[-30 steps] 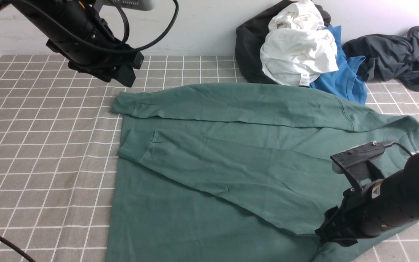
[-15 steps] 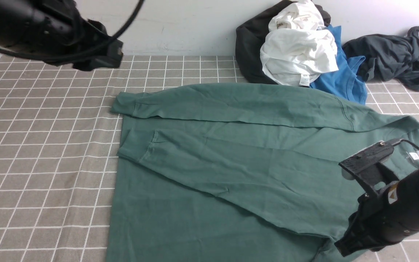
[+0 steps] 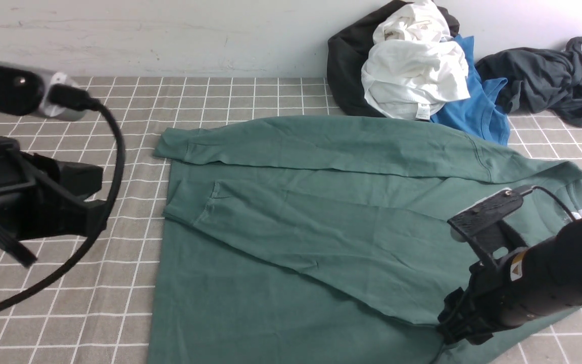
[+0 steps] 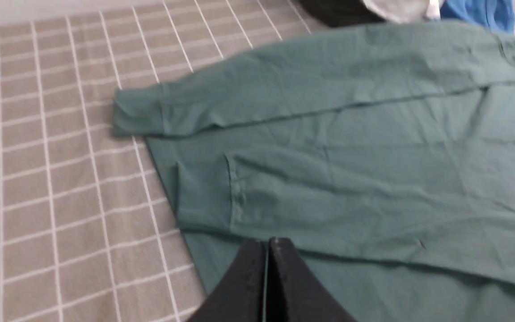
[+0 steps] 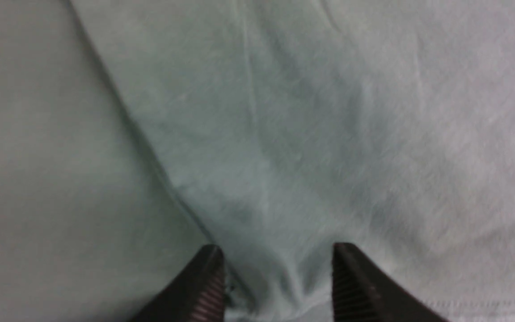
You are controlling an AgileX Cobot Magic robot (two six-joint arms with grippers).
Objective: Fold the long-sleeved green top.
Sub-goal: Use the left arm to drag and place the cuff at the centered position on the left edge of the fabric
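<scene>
The right hand (image 5: pixel 277 268) has its black ribbed fingers (image 5: pixel 208 286) spread, straddling a small bunched ridge of the green long-sleeved cotton top (image 3: pixel 321 227) at its near right edge. The left hand (image 4: pixel 266 259), fingertips pressed together and holding nothing, hangs over the bare cloth to the left of the top. The top lies flat, both sleeves laid across its body, cuffs towards the left. Under it the counter (image 3: pixel 68 303) wears a grey cloth ruled in white squares. At the back right, against a plain white wall (image 3: pixel 220 35), sits a heap of black, white and blue garments (image 3: pixel 412 71), with a crumpled dark grey garment (image 3: pixel 548 76) just beside it.
</scene>
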